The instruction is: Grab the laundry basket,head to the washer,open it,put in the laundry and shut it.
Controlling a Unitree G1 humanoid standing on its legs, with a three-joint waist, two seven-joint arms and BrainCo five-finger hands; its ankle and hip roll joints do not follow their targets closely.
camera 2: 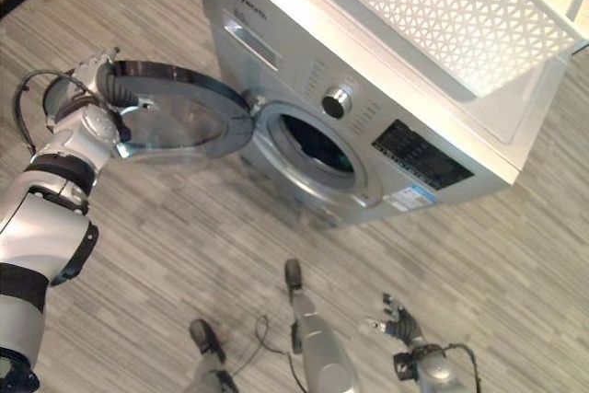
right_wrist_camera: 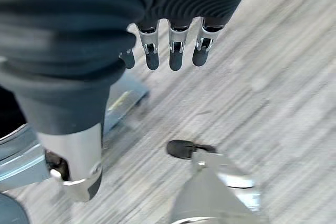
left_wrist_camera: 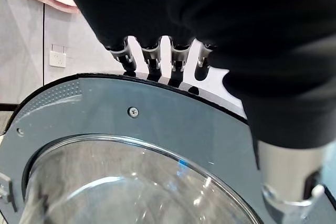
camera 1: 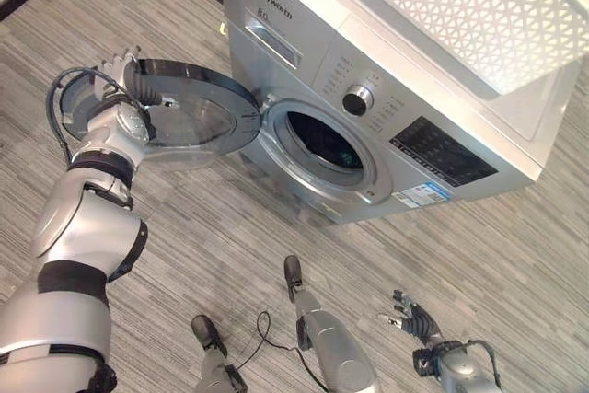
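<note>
The round glass-windowed washer door [camera 1: 198, 115] is swung wide at 9 o'clock of the silver front-loading washer [camera 1: 386, 126], left hand [left_wrist_camera: 157, 59] hooked over its rim. White lattice plastic laundry basket [camera 1: 460, 6] sits on top at 1 o'clock; right hand [right_wrist_camera: 170, 51] hangs low, relaxed, empty. The door is best released fully open before the basket is reached for.

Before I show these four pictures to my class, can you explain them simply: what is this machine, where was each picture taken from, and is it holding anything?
This is a humanoid robot doing laundry. Two pictures come from cameras in its head, looking down; the other two come from cameras on its wrists, looking along each hand.

In front stands a silver washer on a grey wood-look floor. Its round glass door is swung wide open, showing the dark drum opening. A white laundry basket sits on top of the washer.

The left hand is at the door's outer edge, fingers hooked over the rim. The right hand hangs low over the floor, fingers relaxed, holding nothing.
</note>
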